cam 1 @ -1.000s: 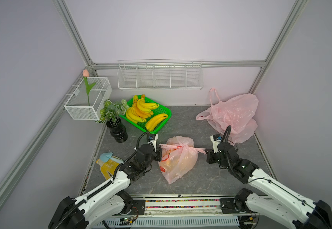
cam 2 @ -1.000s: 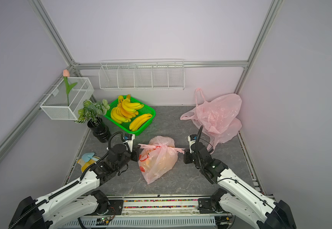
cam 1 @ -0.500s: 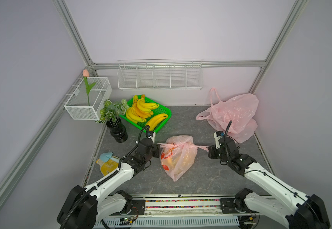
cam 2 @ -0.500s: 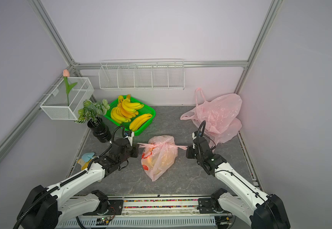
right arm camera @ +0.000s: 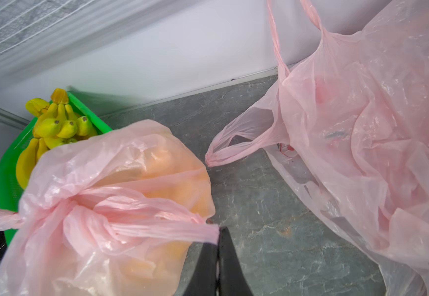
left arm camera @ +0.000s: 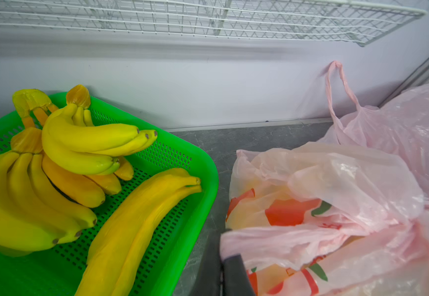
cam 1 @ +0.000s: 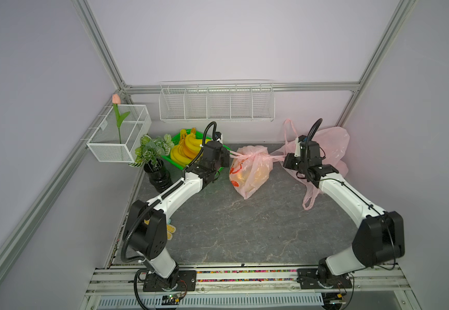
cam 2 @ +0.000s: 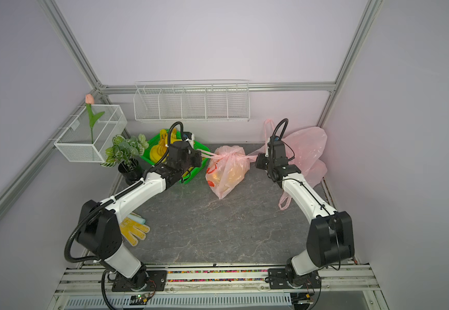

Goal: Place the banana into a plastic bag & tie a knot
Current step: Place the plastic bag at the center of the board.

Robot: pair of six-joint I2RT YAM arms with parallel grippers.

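Banana (cam 1: 248,175) sits inside the plastic bag (cam 1: 257,163), knotted at top, on the table (cam 1: 231,228) between both arms. Left gripper (cam 1: 228,155) is clamped on 1 taut handle (cam 1: 236,153), right gripper (cam 1: 284,160) on the other.

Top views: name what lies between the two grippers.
The knotted pink bag, its handles stretched out to the left gripper and right gripper, seen in both top views.

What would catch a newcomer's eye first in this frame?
The tied pink bag of yellow fruit, mid-table, is stretched between the left gripper and right gripper, both shut on its handles. Next, bananas in the green tray at the back left, and loose pink bags in the far right corner.
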